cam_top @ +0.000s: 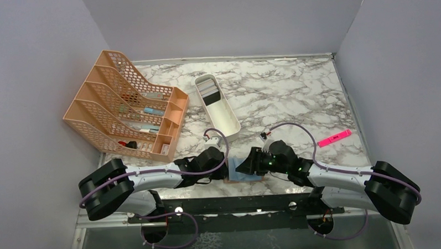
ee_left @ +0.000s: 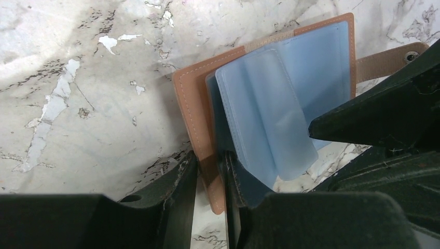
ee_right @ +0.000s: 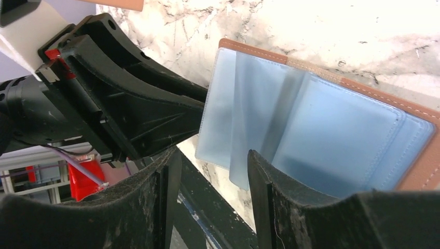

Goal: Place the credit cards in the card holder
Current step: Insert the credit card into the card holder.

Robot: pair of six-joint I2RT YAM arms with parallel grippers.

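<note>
Open card holder [ee_left: 194, 119] at near counter [cam_top: 295, 100] edge, largely hidden by both hands from above, cover corner grasped by left hand [ee_left: 208, 168], right hand [ee_right: 212, 158] released astride blue sleeve [ee_right: 249, 114]

A white, grey-veined marble-look table [cam_top: 295, 94] carries everything. At its back left stands an orange mesh file rack [cam_top: 123, 106]. Just right of it a white oblong tray [cam_top: 229, 121] lies at a slant. A pink highlighter [cam_top: 334, 137] lies near the right side, well apart from the tray. At the near edge the tan card holder [ee_left: 189, 109] lies open, its pale blue sleeves up.
</note>
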